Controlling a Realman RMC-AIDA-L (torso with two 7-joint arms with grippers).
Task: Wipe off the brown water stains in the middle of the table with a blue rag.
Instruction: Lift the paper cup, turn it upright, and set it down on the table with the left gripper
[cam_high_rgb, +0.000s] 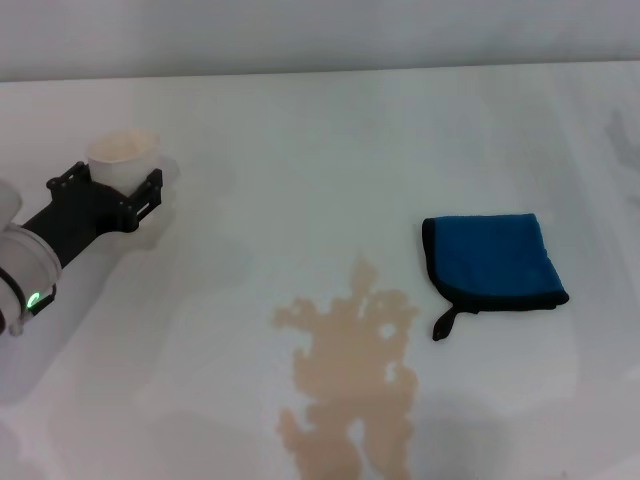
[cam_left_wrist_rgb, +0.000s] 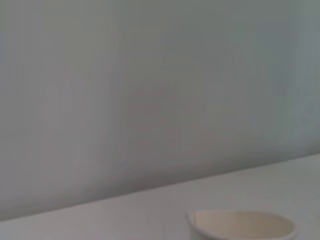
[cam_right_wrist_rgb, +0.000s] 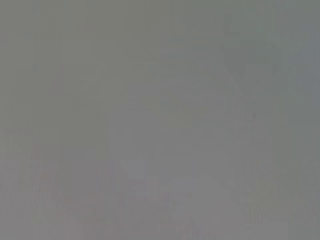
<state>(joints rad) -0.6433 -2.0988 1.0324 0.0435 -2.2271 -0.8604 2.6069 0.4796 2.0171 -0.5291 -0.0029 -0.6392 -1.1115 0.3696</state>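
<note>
Gripping a paper cup near the table's left edge, the left gripper leaves the blue rag untouched beside the brown water stains; fetching it comes next.

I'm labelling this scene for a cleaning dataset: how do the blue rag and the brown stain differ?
The blue rag is a bright blue folded cloth with neat black-trimmed edges; the brown water stains are a pale tan patch with ragged edges and gaps. The rag lies toward the robot's right, the stains nearer the middle and closer to the robot. The stains cover more area than the rag. Both lie on the white table, not touching.
</note>
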